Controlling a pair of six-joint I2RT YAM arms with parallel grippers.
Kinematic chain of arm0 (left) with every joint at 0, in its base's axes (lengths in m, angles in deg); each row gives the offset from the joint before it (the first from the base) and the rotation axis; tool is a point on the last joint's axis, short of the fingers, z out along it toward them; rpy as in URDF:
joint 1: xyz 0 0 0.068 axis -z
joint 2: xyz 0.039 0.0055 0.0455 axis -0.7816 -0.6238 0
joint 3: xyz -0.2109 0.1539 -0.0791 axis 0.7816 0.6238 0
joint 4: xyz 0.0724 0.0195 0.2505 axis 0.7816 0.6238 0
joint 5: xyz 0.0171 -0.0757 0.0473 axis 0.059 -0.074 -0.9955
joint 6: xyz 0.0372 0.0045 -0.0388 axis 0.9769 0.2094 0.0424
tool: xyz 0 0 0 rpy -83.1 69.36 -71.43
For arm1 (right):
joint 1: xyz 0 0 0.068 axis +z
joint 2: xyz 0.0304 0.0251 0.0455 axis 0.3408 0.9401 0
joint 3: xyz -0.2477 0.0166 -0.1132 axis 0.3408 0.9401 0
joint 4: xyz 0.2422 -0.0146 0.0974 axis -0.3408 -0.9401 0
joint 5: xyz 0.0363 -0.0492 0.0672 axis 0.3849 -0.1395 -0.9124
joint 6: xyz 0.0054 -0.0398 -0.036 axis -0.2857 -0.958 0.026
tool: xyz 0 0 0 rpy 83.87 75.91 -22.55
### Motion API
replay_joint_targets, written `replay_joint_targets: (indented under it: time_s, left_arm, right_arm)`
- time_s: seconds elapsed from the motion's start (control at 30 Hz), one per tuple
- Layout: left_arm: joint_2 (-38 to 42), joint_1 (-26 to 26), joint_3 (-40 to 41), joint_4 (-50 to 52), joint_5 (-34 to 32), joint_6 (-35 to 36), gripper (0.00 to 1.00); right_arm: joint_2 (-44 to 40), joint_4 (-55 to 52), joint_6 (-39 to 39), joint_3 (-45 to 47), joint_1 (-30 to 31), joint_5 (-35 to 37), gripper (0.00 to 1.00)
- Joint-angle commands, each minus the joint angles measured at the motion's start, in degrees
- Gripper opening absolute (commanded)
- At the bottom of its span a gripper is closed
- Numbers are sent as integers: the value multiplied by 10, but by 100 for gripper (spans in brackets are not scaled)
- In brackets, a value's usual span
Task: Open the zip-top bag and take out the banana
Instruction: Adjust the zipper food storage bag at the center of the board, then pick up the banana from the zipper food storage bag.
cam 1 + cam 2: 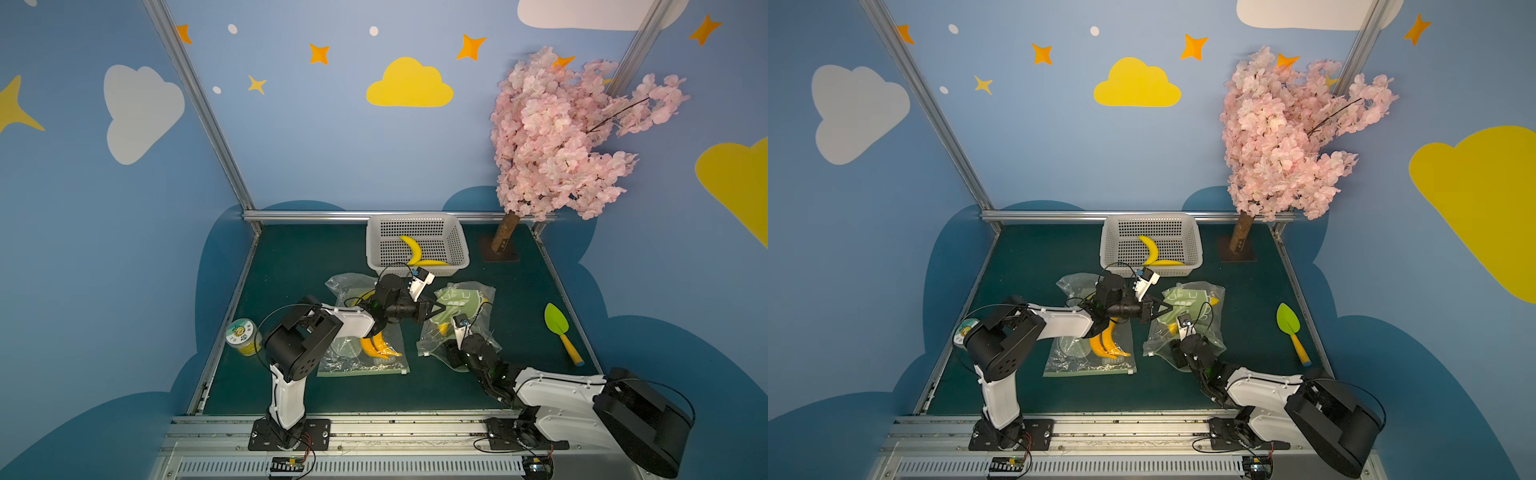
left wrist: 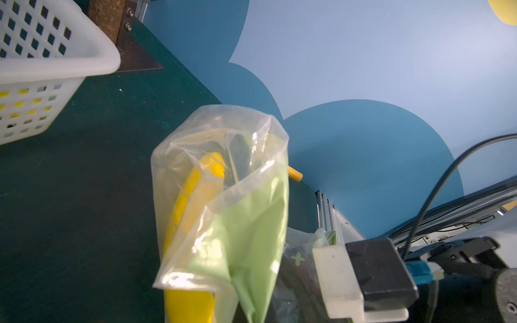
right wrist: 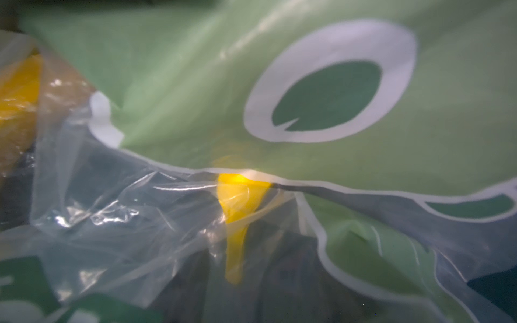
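Rail: aluminium front rail carried both arm bases; its ends lay within the frame.
Right arm: came in low from the near right corner, elbow folded, wrist dipped to the near end of the zip-top bag.
Right gripper: sunk among the plastic folds. Its fingers were about half open and closing, with nothing gripped yet.
Right wrist view: blurred, filled with green printed film and a yellow stem pressed behind clear plastic.
Flat bag: lay left of centre with a banana bunch inside, partly covered by the left arm.
Jar: stood at the left table edge, half hidden behind the left elbow.
Toy shovel: green blade, yellow handle, well apart at the right.
Left arm: reached from its near-left base across the flat bag, forearm level, wrist turned to the right.
Left gripper: jaws fully closed, pinching the zip-top bag's edge and lifting that side off the mat.
Banana: inside the zip-top bag, right of centre; whether the seal was parted could not be made out.
Basket: white, at the far edge, holding two bananas.
Blossom tree: far right corner.
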Motion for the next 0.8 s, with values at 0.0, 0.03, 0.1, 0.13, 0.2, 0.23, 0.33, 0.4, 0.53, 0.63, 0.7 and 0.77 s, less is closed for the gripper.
replay_joint_targets:
  time_s: [0.0, 0.03, 0.1, 0.13, 0.2, 0.23, 0.33, 0.4, 0.53, 0.63, 0.7, 0.77]
  left_arm:
    - [-10, 2, 3, -23, 12, -8, 2]
    - [-12, 3, 3, -27, 14, -12, 2]
    - [-19, 3, 3, -36, 15, -21, 2]
    - [-23, 3, 4, -44, 16, -27, 2]
    - [-28, 3, 4, -53, 19, -35, 2]
    - [-31, 3, 4, -55, 18, -37, 2]
    - [-37, 3, 7, -56, 19, -41, 2]
    - [-42, 3, 10, -63, 15, -46, 2]
    - [-49, 2, 19, -79, 10, -56, 2]
    - [-49, 2, 24, -82, 6, -59, 2]
    - [-49, 1, 26, -81, 5, -59, 2]
    - [-50, 0, 26, -82, 7, -59, 2]
  right_arm:
    - [28, 24, 9, -18, -3, 23, 58]
    - [40, 28, 11, -21, -4, 26, 58]
    - [65, 53, 12, -23, -8, 24, 56]
    - [79, 62, 12, -25, -9, 26, 55]
    - [104, 88, 11, -26, -10, 24, 55]
    - [116, 108, 9, -25, -10, 23, 55]
    - [147, 177, -3, -21, -11, 18, 54]
    - [174, 223, -19, -20, -11, 16, 54]
    - [246, 346, -42, -11, -15, 13, 49]
    - [283, 379, -24, -9, -19, 3, 33]
    - [293, 380, -14, -8, -19, -1, 22]
    - [297, 385, -11, -4, -20, -3, 14]
